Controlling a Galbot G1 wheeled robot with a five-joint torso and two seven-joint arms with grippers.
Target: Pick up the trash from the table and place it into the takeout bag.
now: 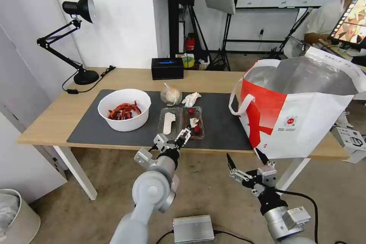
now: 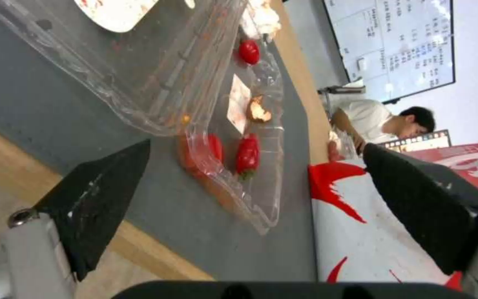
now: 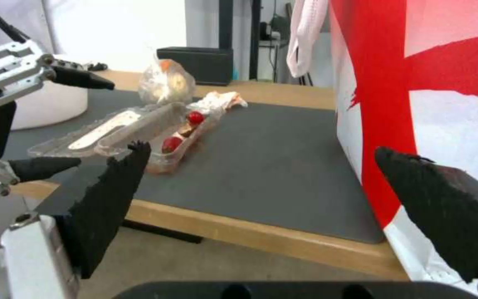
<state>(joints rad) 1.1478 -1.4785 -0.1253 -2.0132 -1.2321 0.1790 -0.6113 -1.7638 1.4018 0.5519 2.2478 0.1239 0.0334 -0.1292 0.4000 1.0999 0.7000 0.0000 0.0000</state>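
On the table (image 1: 49, 118), a dark grey mat (image 1: 225, 122) carries the trash. A white bowl of red scraps (image 1: 124, 109) sits at the left. The clear clamshell tray (image 1: 181, 122) lies in the middle with red bits in it. Behind it are a knotted clear bag (image 1: 170, 94) and a crumpled tissue (image 1: 190, 99). The takeout bag (image 1: 301, 110) stands open at the right. My left gripper (image 1: 182, 135) is open at the tray's (image 2: 195, 83) near edge, a finger on either side of its corner. My right gripper (image 1: 246, 158) hangs open in front of the table's front edge, near the bag (image 3: 416, 83).
A black desk lamp (image 1: 76, 38) stands at the back left and a black box (image 1: 167, 68) at the back middle. On the floor lie a grey metal box (image 1: 193, 228) and a white bin (image 1: 15, 217). Studio stands fill the room behind.
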